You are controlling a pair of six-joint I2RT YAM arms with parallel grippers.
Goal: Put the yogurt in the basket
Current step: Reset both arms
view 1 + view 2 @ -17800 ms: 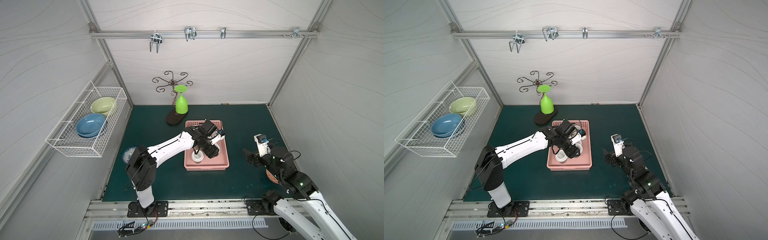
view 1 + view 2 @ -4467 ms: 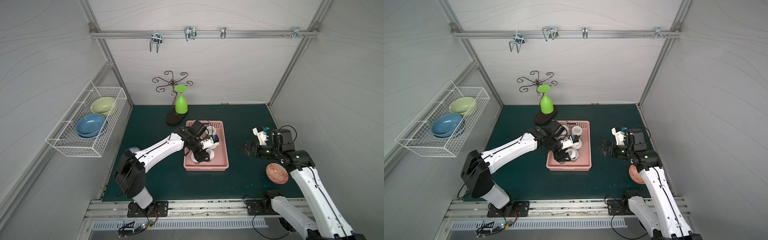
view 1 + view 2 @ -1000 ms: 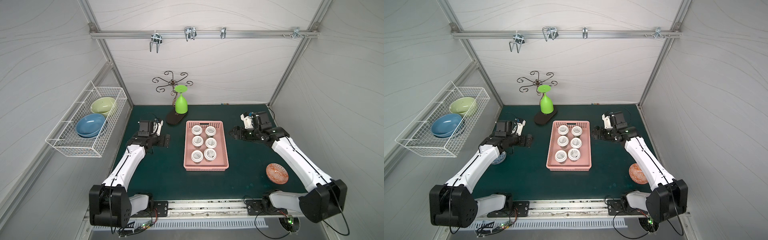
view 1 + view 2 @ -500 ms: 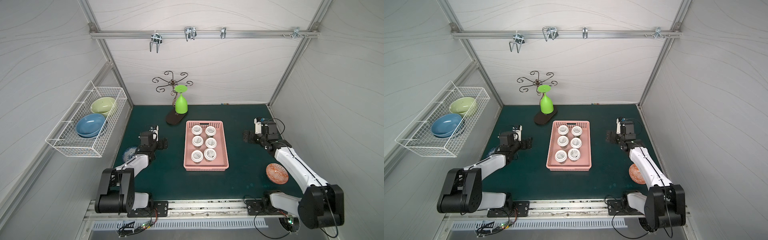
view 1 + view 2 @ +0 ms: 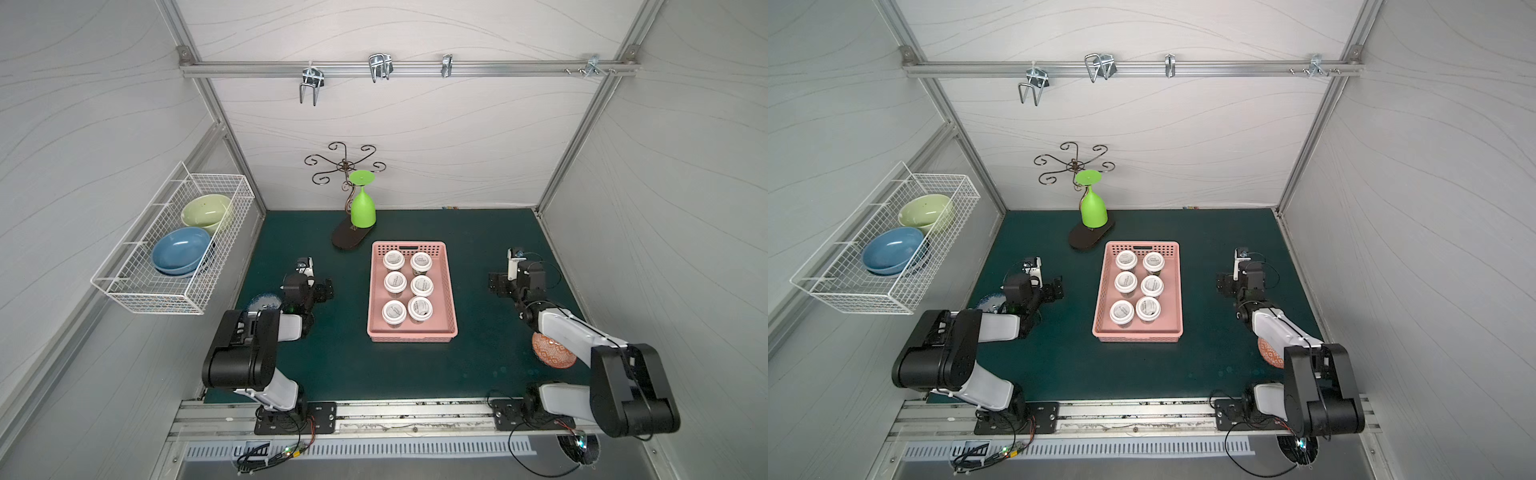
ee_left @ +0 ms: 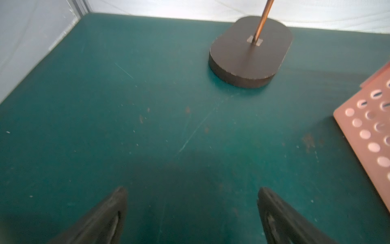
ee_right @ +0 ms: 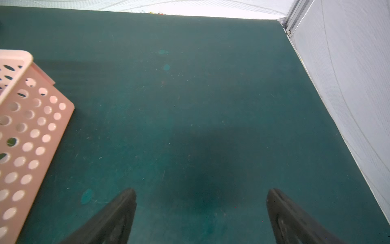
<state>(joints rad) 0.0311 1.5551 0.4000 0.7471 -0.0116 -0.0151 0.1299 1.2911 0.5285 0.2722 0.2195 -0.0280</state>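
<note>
Several yogurt cups (image 5: 395, 281) with white lids stand in two rows inside the pink basket (image 5: 411, 334) at the middle of the green mat, seen in both top views, yogurt (image 5: 1126, 282) and basket (image 5: 1137, 336). My left gripper (image 5: 324, 290) hovers low over the mat left of the basket, open and empty. My right gripper (image 5: 496, 286) sits to the basket's right, also open and empty. The left wrist view shows the open left gripper (image 6: 192, 190) over bare mat and a basket wall (image 6: 371, 131). The right wrist view shows the same for the right gripper (image 7: 201, 191) and the basket (image 7: 31, 126).
A green glass (image 5: 363, 212) hangs upside down on a dark-based stand (image 5: 351, 239) behind the basket. A white wire basket (image 5: 166, 291) with two bowls hangs on the left wall. An orange plate (image 5: 552, 353) lies under the right arm, a blue plate (image 5: 259, 300) by the left arm.
Both arms have folded back toward their bases. The right gripper came down lower to the right of the basket. The cups stay still in the basket.
</note>
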